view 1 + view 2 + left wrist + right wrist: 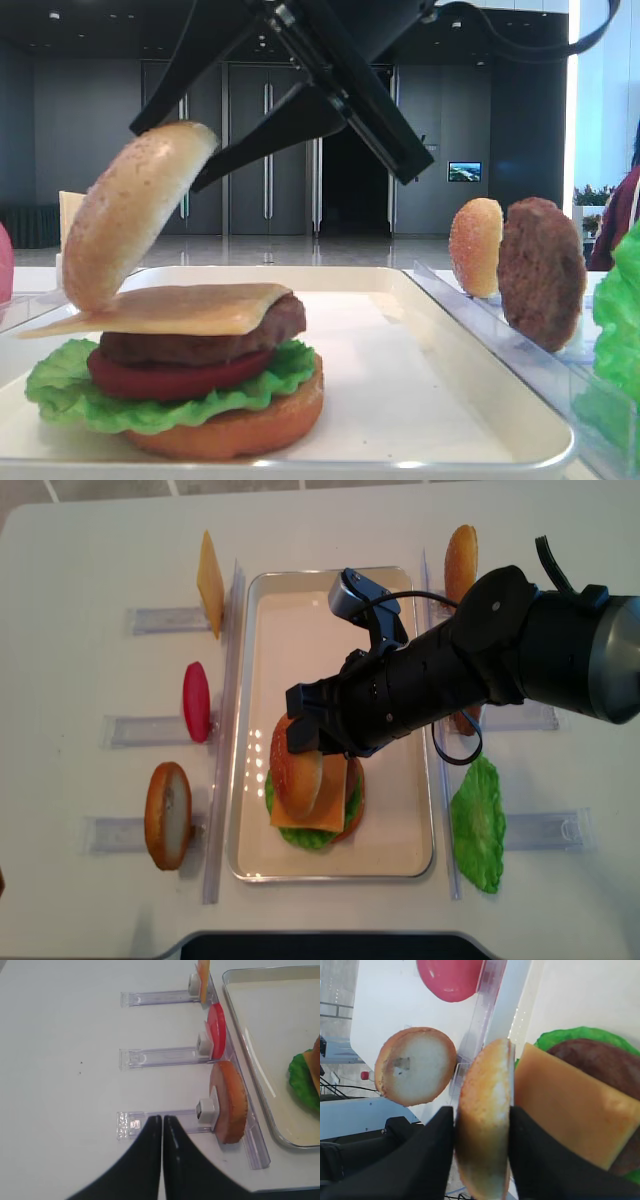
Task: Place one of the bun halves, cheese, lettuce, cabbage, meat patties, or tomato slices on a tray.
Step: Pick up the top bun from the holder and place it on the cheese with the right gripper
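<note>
A burger stack sits on the white tray (340, 573): flat bun base (240, 425), lettuce (60, 390), tomato slice (170, 375), meat patty (200, 345) and a cheese slice (190, 310) on top. My right gripper (482, 1110) is shut on a domed, speckled bun half (485, 1120). The bun half (130, 210) stands tilted on edge, its lower rim resting on the cheese (310, 820). Both black fingers (435, 1150) press its two faces. My left gripper (161, 1118) hangs shut and empty over the table, left of the tray (250, 1045).
Clear racks flank the tray. On the left stand a cheese slice (209, 580), a tomato slice (196, 702) and a bun half (167, 815). On the right are a bun half (460, 565), a meat patty (541, 272) and a lettuce leaf (477, 825).
</note>
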You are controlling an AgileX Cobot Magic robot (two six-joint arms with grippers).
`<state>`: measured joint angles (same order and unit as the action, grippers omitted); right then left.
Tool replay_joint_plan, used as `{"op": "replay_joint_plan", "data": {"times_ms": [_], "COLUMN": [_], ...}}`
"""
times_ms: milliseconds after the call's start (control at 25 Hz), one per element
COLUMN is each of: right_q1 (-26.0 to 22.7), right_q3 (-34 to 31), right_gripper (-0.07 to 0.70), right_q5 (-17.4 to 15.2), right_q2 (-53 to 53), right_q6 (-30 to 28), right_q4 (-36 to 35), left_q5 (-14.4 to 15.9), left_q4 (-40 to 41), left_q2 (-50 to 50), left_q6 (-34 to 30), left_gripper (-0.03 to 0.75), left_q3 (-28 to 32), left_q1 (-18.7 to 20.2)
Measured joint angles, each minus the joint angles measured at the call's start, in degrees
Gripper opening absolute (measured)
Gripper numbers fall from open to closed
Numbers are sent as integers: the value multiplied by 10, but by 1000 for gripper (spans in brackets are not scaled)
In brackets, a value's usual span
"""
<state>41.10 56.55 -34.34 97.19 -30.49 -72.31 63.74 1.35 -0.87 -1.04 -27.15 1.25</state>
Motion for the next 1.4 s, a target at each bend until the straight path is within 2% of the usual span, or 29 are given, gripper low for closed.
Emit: {"op": "replay_joint_plan", "data": {"times_ms": [480, 920, 1240, 1400], "right_q1": [0, 0, 0, 0], "right_q3": [0, 0, 0, 0], "right_gripper": [319, 364, 459, 473], "right_q5": [4, 11, 12, 11], "right_q2": [0, 0, 0, 0], "right_q6": [0, 17, 28, 44], "right_q4": [13, 58, 86, 104], "left_q5": [0, 0, 0, 0], "left_q4": [0, 0, 0, 0], "left_q2": [0, 0, 0, 0], "left_q6": [0, 0, 0, 0], "left_gripper": [-7, -7, -7, -7], "left_q3": [0, 0, 0, 0], "left_q1": [0, 0, 0, 0]}}
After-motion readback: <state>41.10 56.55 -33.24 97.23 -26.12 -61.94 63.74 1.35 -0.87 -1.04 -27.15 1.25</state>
